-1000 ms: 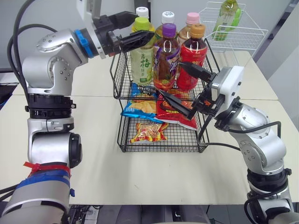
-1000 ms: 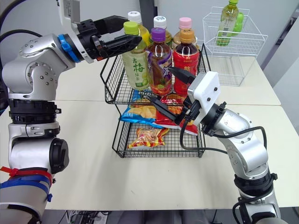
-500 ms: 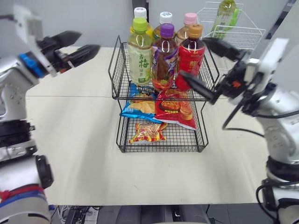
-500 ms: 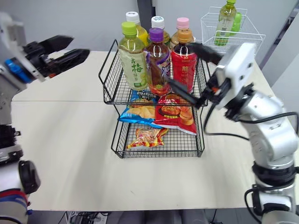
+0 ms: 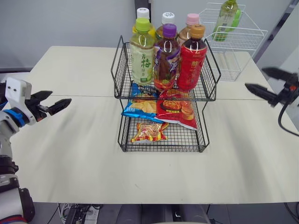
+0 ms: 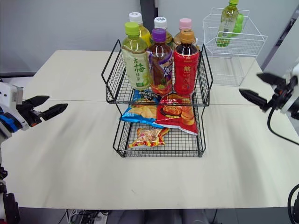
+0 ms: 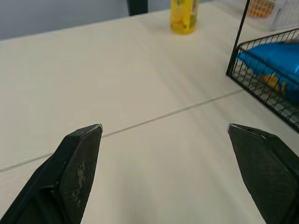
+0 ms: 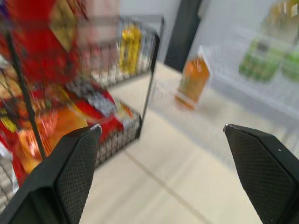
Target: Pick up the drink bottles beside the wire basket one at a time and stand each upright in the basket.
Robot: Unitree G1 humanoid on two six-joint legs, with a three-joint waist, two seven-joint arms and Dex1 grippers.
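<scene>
While both arms hang wide of the wire basket | left gripper splayed, empty; right gripper splayed, empty | six drink bottles upright in top tier; yellow bottle stands on table behind, likely next | wide pose keeps approach clear

Nine drink bottles in all: three in a front row in the black wire basket; three in a row behind them; one green bottle in the white wire basket; a yellow and an orange one on the table behind the black basket. Two wire baskets; three snack bags under the black one's upper tier.
</scene>
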